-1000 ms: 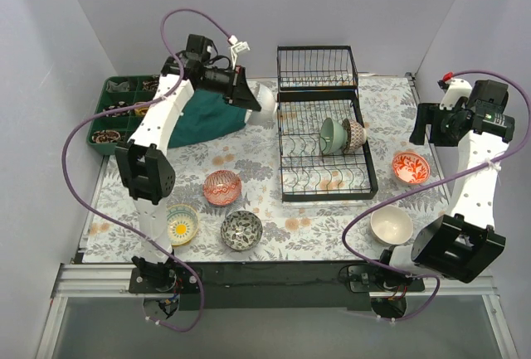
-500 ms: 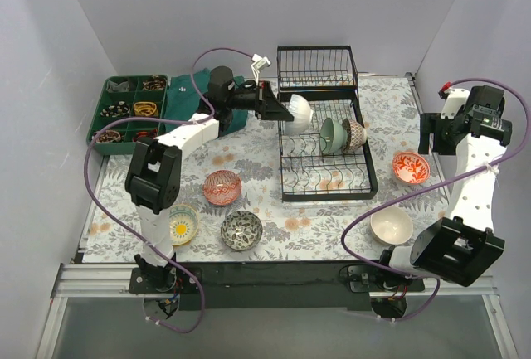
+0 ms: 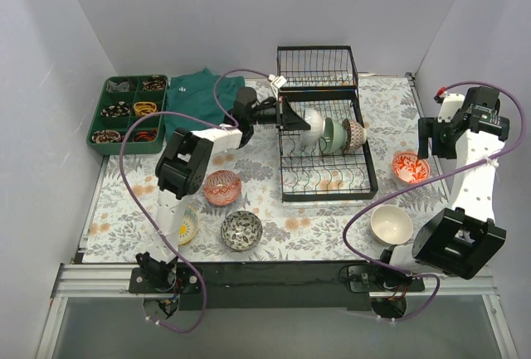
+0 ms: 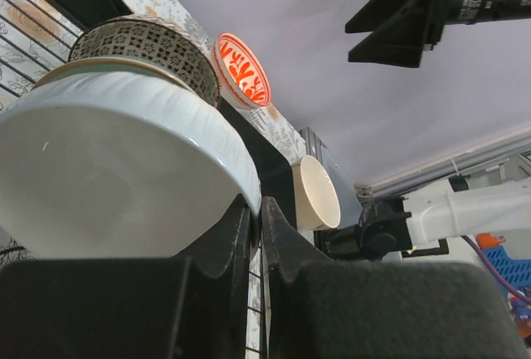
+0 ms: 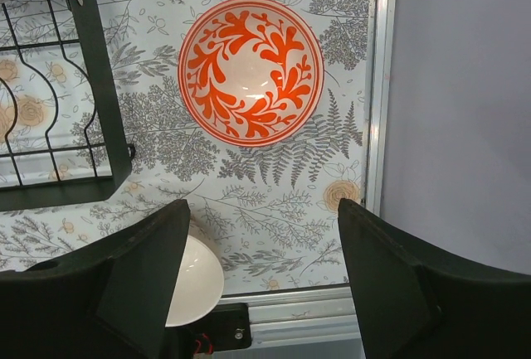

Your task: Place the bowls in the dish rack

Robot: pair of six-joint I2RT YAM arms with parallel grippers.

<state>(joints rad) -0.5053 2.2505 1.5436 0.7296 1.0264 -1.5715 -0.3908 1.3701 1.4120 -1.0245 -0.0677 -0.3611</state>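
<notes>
a green plastic compartment tray (image 3: 129, 113) holds small dark trinkets. on the floral desk (image 3: 274, 218) sit a red-patterned ceramic bowl (image 3: 222, 186), a yellow-sun bowl (image 3: 184, 222) and a black-white bowl (image 3: 241, 229). the left fingers (image 4: 226, 243) pinch the rim of a white ribbed ceramic bowl (image 4: 116, 168) over the black wire dish rack (image 3: 332, 94), just beside a pale green bowl (image 3: 332, 135) and a brown-patterned bowl (image 3: 355, 133) standing on edge in it. the right fingers (image 5: 124, 284), spread wide, hover over a red-orange bowl (image 5: 250, 70); a plain cream bowl (image 3: 391, 225) lies nearer. half a second ago the white bowl was only at the rack's left edge.
</notes>
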